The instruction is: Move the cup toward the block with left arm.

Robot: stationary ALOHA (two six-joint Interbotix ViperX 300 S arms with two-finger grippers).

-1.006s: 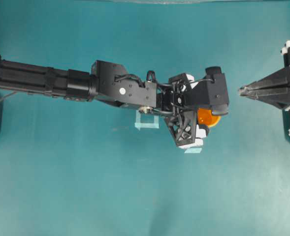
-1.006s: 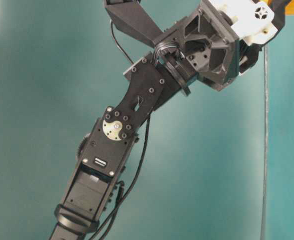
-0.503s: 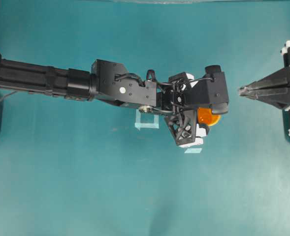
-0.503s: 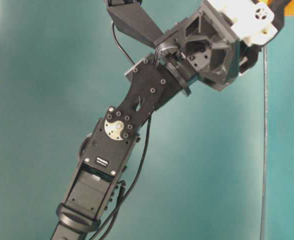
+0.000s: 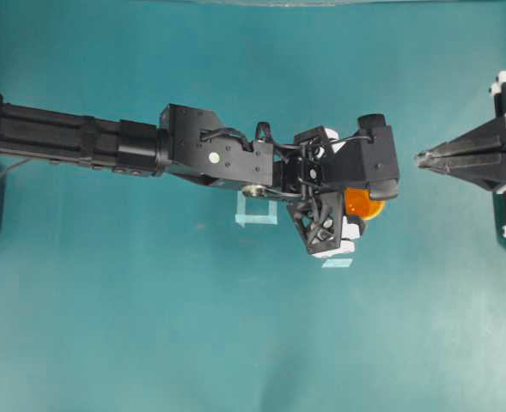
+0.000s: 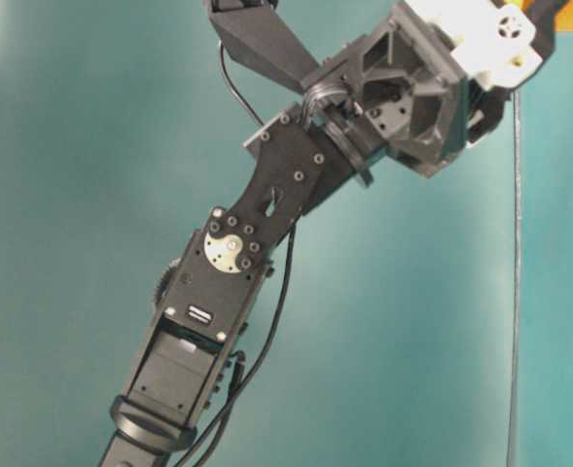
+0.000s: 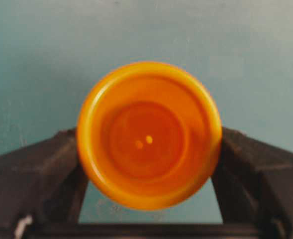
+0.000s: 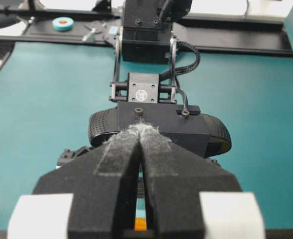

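Two black fingers (image 7: 34, 174) of the left gripper (image 7: 148, 172) clasp the orange cup (image 7: 148, 134) between them. Right gripper (image 8: 139, 149) fingertips are pressed together, grasping nothing.

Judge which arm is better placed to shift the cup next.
Left. The left gripper has its fingers on either side of the cup, while the right gripper sits shut, apart from it.

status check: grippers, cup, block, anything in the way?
Left gripper shut on cup. Right gripper shut, parked apart. Block not identifiable in any view. Nothing visible in the way.
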